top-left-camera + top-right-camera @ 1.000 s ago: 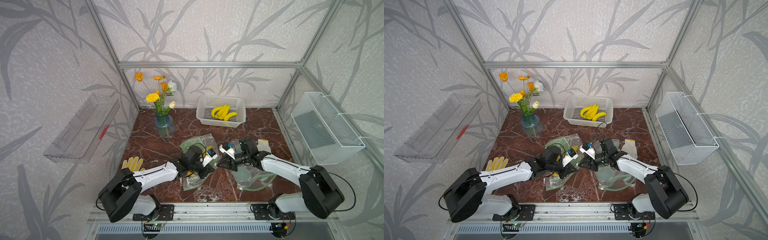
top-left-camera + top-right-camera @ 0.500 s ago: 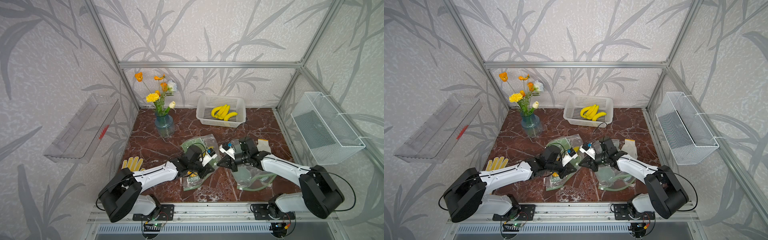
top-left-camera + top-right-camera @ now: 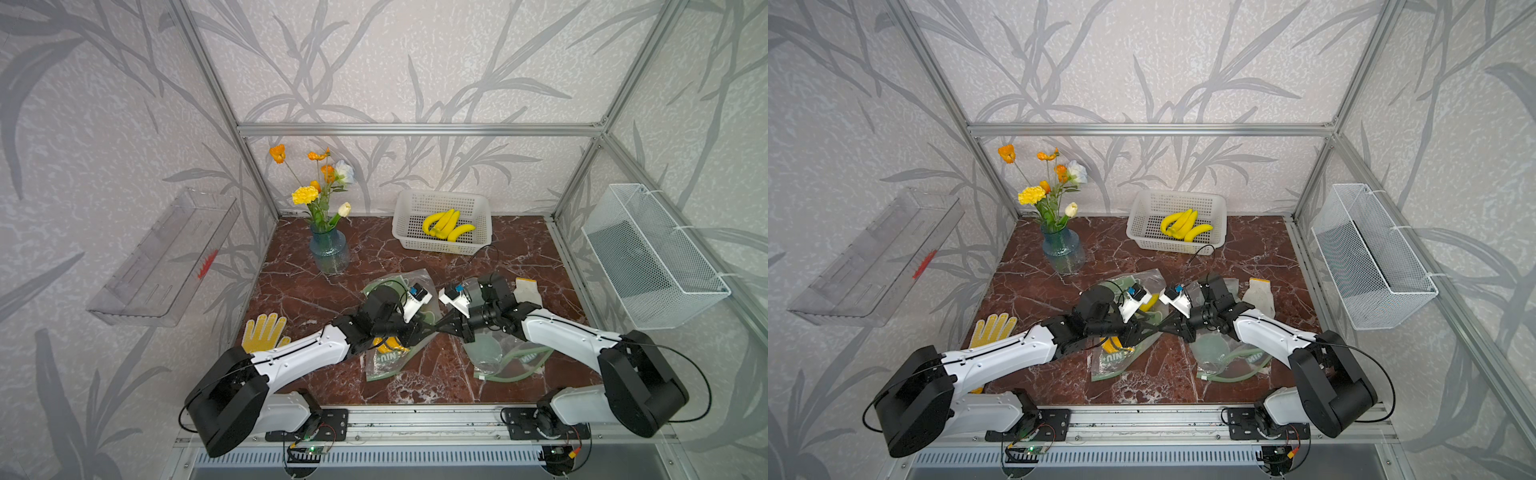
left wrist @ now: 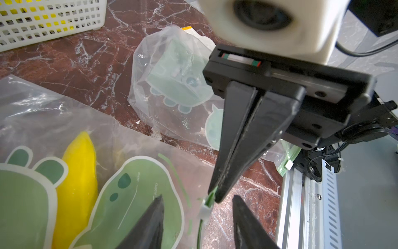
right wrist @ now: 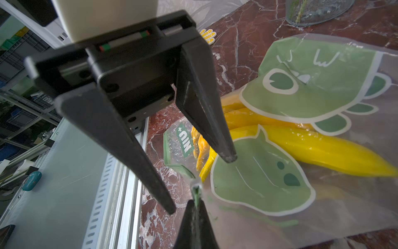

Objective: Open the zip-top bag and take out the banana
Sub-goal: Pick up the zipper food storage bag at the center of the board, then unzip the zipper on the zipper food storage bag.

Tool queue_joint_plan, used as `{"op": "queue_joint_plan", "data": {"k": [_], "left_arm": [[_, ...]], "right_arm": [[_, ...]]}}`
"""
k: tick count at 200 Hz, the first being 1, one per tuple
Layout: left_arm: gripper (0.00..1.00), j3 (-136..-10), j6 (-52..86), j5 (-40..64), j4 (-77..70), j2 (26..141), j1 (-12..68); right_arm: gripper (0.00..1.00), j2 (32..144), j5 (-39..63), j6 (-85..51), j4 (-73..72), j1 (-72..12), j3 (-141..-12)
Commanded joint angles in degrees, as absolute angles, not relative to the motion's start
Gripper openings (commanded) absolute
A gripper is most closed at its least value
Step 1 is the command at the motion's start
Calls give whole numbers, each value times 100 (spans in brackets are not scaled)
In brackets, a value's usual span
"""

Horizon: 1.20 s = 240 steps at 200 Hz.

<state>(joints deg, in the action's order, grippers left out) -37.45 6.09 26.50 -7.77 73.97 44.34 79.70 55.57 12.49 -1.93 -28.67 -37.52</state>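
Mid-table, by the front rail: bag's zip edge is held up off the marble table.
Left gripper: jaws parted, the bag's zip edge between them, nothing held.
Right gripper: pinched tight on the bag's green zip strip, just beside the white slider.
Banana: inside the bag, under its printed film.
Zip: cannot tell how far it is undone.
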Motion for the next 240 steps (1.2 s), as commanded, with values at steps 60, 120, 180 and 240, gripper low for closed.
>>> {"op": "queue_joint_plan", "data": {"k": [60, 120, 180, 240], "left_arm": [[31, -3810, 490, 2726, -871, 7535, 4412], [21, -3813, 440, 2672, -809, 7467, 4413], [10, -3841, 448, 2717, -818, 7557, 4412], [6, -3813, 416, 2681, -761, 7606, 4416]], "right_arm": [[0, 7932, 5652, 1227, -264, -2856, -3776], [0, 7948, 5669, 1225, -255, -2852, -3788], [0, 7937, 5666, 1199, -272, -2856, -3773], [0, 7901, 5625, 1118, -396, -2856, -3756]]}}
